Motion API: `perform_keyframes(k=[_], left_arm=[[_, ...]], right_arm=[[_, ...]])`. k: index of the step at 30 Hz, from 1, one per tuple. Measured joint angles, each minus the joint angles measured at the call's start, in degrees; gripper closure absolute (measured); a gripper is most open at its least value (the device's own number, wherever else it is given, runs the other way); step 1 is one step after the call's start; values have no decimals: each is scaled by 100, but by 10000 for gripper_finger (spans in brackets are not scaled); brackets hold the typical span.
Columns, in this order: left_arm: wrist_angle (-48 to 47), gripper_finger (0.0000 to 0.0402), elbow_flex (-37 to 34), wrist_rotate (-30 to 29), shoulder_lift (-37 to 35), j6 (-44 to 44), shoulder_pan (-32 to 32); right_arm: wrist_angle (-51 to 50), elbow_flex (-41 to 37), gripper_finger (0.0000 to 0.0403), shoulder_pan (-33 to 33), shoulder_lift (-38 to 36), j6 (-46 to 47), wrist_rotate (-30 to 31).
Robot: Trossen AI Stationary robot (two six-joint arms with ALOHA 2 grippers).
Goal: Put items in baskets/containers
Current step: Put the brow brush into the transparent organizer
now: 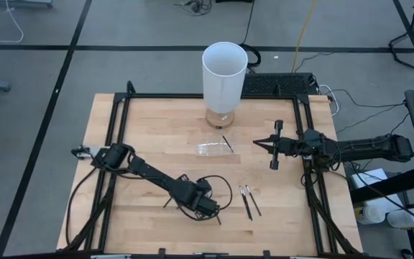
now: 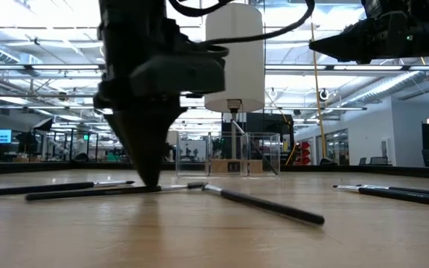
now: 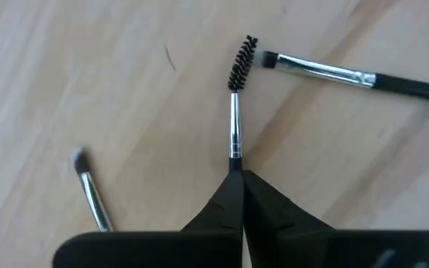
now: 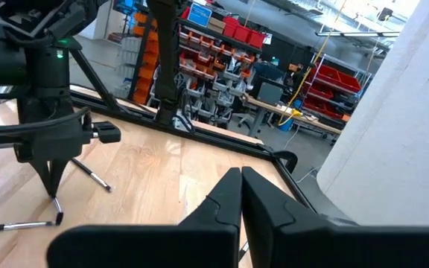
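- High view: left gripper (image 1: 208, 210) is low over the desk (image 1: 149, 129) near its front edge; right gripper (image 1: 257, 144) hovers beside the container (image 1: 213, 149), jaws closed and empty. Two sticks (image 1: 249, 201) lie between the arms.
- Low view: left gripper tip (image 2: 151, 175) touches the desk among sticks.
- Left wrist view: jaws closed on a spoolie (image 3: 236, 97).

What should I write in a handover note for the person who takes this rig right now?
Left gripper: down at the table's front, shut on the spoolie brush.
Right gripper: shut, holding nothing, waiting above the table's right side.
Clear container: mid-table, in front of the white cylinder; holds one brush.
One brush leans in the container, a pair of brushes at front right, others around the left gripper.
Done: one brush is in the container. Left: carry every other brush into the container.
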Motion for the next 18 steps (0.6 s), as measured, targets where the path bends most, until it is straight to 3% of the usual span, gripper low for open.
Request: perform_keyframes(k=[10, 18], left_arm=[[-381, 399, 4, -103, -10, 30, 56], [-485, 400, 14, -228, -464, -108, 62]], right_arm=[[2, 0, 403, 0, -1, -86, 0], [3, 0, 403, 2, -1, -140, -1]])
